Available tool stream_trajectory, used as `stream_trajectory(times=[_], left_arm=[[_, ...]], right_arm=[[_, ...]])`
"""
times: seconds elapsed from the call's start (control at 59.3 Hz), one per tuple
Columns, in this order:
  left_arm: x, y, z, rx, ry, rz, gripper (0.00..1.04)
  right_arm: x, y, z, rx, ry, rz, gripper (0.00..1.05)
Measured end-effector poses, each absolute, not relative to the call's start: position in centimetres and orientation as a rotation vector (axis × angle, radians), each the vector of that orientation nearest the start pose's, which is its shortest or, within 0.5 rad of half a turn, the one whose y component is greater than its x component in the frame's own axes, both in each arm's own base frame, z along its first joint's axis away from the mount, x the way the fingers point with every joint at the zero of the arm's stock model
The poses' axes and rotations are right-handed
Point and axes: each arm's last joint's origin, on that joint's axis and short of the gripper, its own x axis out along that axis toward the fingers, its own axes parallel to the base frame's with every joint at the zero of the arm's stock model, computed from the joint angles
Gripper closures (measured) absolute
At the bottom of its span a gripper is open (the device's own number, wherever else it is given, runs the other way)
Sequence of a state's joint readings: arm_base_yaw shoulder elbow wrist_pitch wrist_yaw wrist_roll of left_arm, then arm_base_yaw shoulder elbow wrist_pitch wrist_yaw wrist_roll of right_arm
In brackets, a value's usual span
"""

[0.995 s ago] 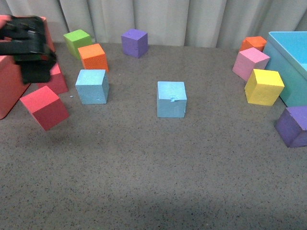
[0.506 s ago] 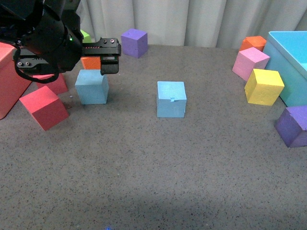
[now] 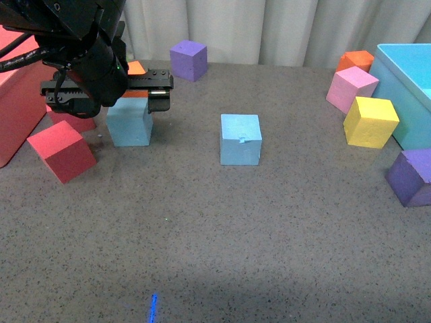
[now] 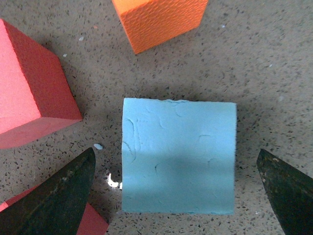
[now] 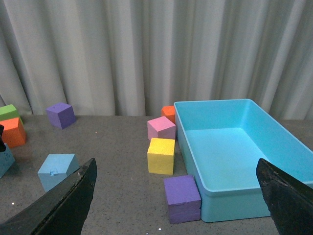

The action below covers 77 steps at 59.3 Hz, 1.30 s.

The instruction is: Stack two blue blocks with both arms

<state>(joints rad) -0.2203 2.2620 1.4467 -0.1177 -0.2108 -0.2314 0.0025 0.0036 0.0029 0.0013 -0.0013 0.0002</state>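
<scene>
We are hovering our left end effector point(image 4: 175, 164), fingers spread wide, over one blue block point(image 4: 178, 142) that is sitting on the bench point(image 3: 215, 235) with its faces square to them. The notched blue block point(image 3: 240, 139) is lying well apart on that end effector's right, notch facing us. Our right end effector point(image 5: 175, 166) is also gaping wide.

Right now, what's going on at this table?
The left gripper hangs open over one blue block, with a finger on each side and neither touching it. The second blue block, the notched one, sits alone mid-table. The right gripper is open too and holds nothing; it does not show in the front view. Nothing is stacked yet.
</scene>
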Motion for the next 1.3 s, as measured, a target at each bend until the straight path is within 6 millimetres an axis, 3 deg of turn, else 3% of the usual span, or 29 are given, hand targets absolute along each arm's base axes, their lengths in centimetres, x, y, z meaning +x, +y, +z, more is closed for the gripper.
stream_trajectory(times=[0.202,0.472,0.742,0.86,1.012,1.063,1.198,1.214,1.299], left_arm=[[45.5,-9.5,8.2,-0.035,0.958,0.095,0.07],[45.9,-9.6,7.5,-0.036,0.976,0.104,0.46],[45.1,-10.6,8.4,-0.052,0.953,0.085,0.57],[43.9,-12.3,10.6,-0.07,0.915,0.067,0.58],[41.6,-17.2,14.7,-0.091,0.813,0.015,0.58],[40.9,-18.9,15.1,-0.091,0.823,-0.005,0.58],[40.2,-21.3,15.3,-0.073,0.838,-0.025,0.58],[40.3,-23.6,15.4,-0.07,0.847,-0.037,0.58],[40.5,-24.4,15.2,-0.05,0.868,-0.022,0.59]], right_arm=[[9.8,0.0,16.4,0.0,-0.001,0.004,0.1],[9.8,0.0,16.4,0.0,-0.001,0.003,0.1],[9.8,0.0,16.4,0.0,-0.001,0.004,0.1],[9.8,0.0,16.4,0.0,-0.001,0.004,0.1],[9.8,0.0,16.4,0.0,-0.001,0.003,0.1],[9.8,0.0,16.4,0.0,-0.001,0.004,0.1],[9.8,0.0,16.4,0.0,-0.001,0.004,0.1],[9.8,0.0,16.4,0.0,-0.001,0.003,0.1],[9.8,0.0,16.4,0.0,-0.001,0.003,0.1]])
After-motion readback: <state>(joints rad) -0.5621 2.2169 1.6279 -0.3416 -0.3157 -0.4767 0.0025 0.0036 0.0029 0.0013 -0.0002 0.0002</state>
